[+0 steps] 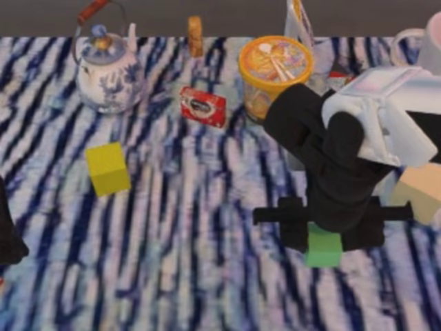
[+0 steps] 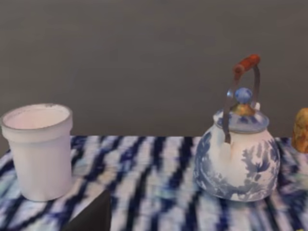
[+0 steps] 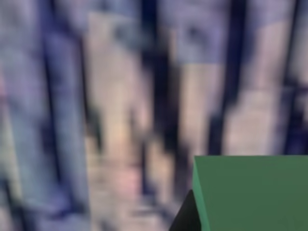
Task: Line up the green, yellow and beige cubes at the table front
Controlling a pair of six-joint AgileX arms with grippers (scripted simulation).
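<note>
The green cube sits at the front right of the table, under my right gripper, which comes down on it from above. In the right wrist view the green cube fills one corner, with a dark finger pressed against its side: the gripper is shut on it. The yellow cube rests alone at the left of the table. The beige cube lies at the right edge, partly hidden by the right arm. My left arm is parked at the left edge, gripper open.
Along the back stand a blue-and-white teapot, a small brown figure, a red-and-white box, an orange noodle cup and a white mug. A white cup shows in the left wrist view.
</note>
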